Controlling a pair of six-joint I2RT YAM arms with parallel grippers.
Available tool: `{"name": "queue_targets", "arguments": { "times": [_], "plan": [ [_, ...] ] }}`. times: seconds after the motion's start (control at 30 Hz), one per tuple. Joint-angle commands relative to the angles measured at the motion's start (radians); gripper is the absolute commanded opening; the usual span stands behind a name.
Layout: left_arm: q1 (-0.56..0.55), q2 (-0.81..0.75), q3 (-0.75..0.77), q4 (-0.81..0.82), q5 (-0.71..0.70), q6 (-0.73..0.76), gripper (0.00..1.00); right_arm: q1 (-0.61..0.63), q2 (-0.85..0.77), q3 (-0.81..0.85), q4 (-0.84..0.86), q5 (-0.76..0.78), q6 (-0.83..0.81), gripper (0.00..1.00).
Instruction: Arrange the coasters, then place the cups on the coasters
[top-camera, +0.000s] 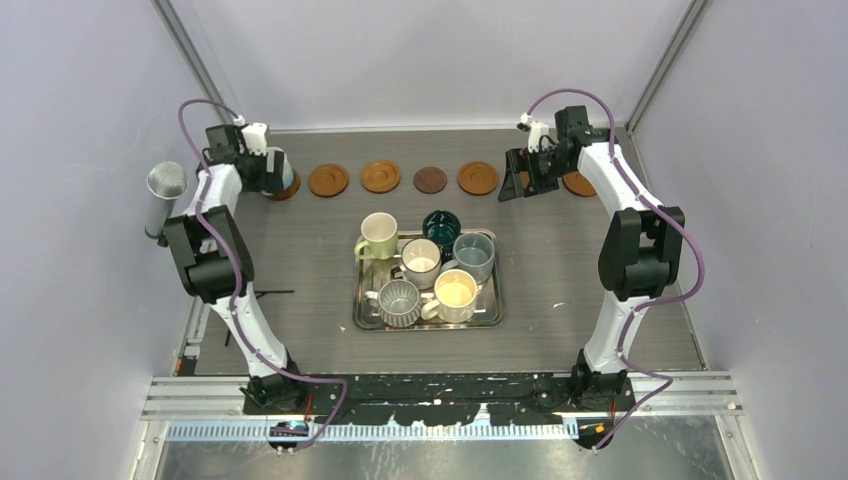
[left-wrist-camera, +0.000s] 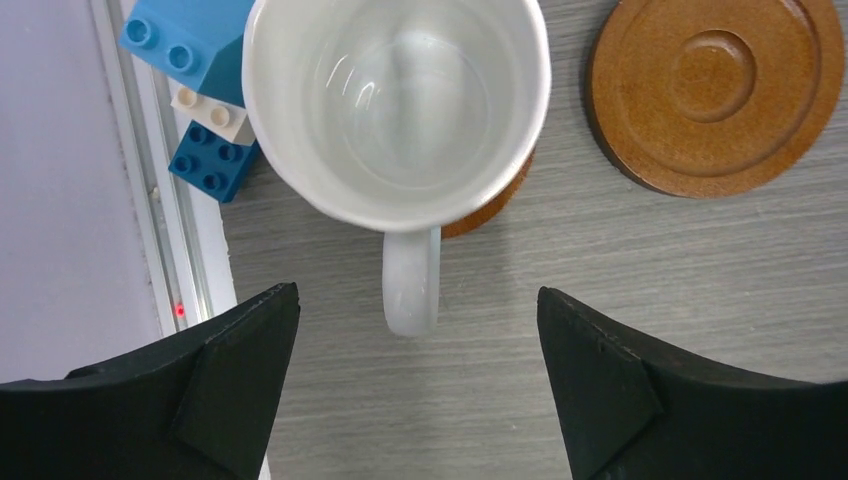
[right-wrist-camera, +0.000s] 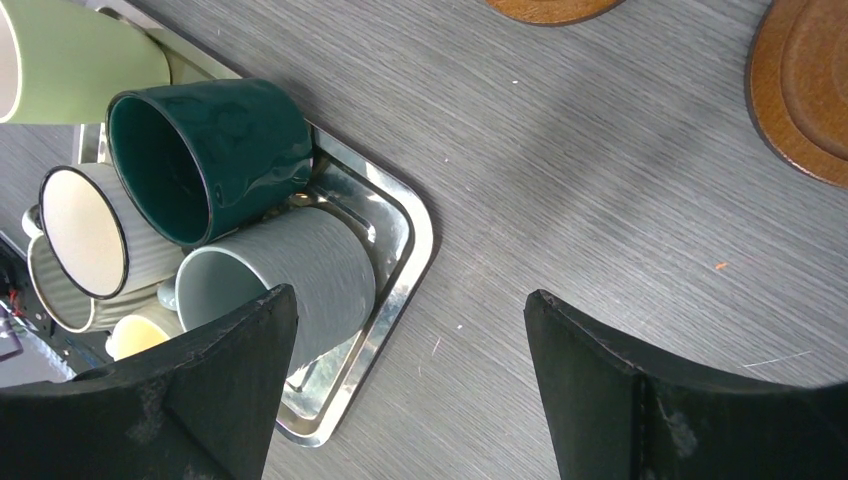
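White glaze is filling the left wrist view: a mug (left-wrist-camera: 395, 100) is sitting on a coaster (left-wrist-camera: 490, 205), hiding all but a brown sliver of it. Its handle is pointing between the fingers of the left claw (left-wrist-camera: 415, 300), which are standing wide apart and touching nothing. Blue bricks (left-wrist-camera: 190, 40), cut off by the frame, are lying just beside the mug at the left edge of the surface (left-wrist-camera: 500, 400). A second coaster (left-wrist-camera: 715, 90) is lying bare nearby.

From above, the right arm (top-camera: 625, 215) is covering the right end of the coaster row, so the count there is hard to make out. The right claw (right-wrist-camera: 410, 293) is hanging spread over bare grain, holding nothing. Beside it the tray (right-wrist-camera: 415, 240) is carrying a teal mug (right-wrist-camera: 230, 150) and a grey-blue mug (right-wrist-camera: 290, 270), with others overlapped. A green mug (right-wrist-camera: 80, 60) is standing at the tray's corner — on or off the rim, I cannot tell. The tray is sitting well apart from the row.
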Motion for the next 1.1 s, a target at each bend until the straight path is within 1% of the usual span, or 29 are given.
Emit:
{"name": "queue_targets", "arguments": {
  "times": [0.0,0.23,0.33,0.4,0.5,0.53,0.6,0.67,0.77,0.9,0.93,0.97,1.07],
  "plan": [
    [-0.017,-0.105,-0.033,-0.013,0.002,0.031,0.92,-0.004,0.001,0.026,0.004,-0.032,-0.011,0.88],
    [-0.101,-0.167,-0.086,-0.011,0.003,0.118,0.93,-0.003,0.004,0.027,0.004,-0.035,-0.010,0.88],
    [-0.157,-0.196,-0.102,-0.050,0.056,0.190,0.93,-0.004,0.004,0.027,0.004,-0.034,-0.009,0.88],
    [-0.206,-0.208,-0.099,-0.116,0.105,0.254,0.94,-0.003,0.003,0.027,0.004,-0.029,-0.009,0.88],
    [-0.237,-0.235,-0.110,-0.224,0.220,0.354,0.95,-0.003,0.003,0.027,0.004,-0.016,-0.008,0.88],
    [-0.238,-0.245,-0.112,-0.271,0.289,0.390,0.95,-0.004,0.001,0.025,0.004,-0.012,-0.008,0.88],
    [-0.238,-0.251,-0.098,-0.416,0.376,0.491,0.94,-0.003,-0.003,0.019,0.004,-0.009,-0.009,0.88],
    [-0.238,-0.247,-0.086,-0.535,0.415,0.593,0.94,-0.003,-0.004,0.015,0.004,-0.009,-0.008,0.88],
    [-0.239,-0.236,-0.085,-0.649,0.419,0.696,0.92,-0.003,-0.002,0.012,0.009,-0.015,-0.002,0.88],
    [-0.268,-0.251,-0.115,-0.655,0.412,0.651,0.88,-0.001,0.003,0.017,0.017,-0.013,0.009,0.88],
    [-0.272,-0.265,-0.138,-0.628,0.403,0.618,0.87,-0.001,0.003,0.017,0.019,-0.011,0.012,0.88],
    [-0.316,-0.282,-0.172,-0.588,0.390,0.569,0.85,-0.002,0.002,0.017,0.022,-0.007,0.015,0.88],
    [-0.367,-0.339,-0.282,-0.474,0.356,0.450,0.83,-0.002,-0.002,0.015,0.028,0.002,0.021,0.88]
  ]
}}
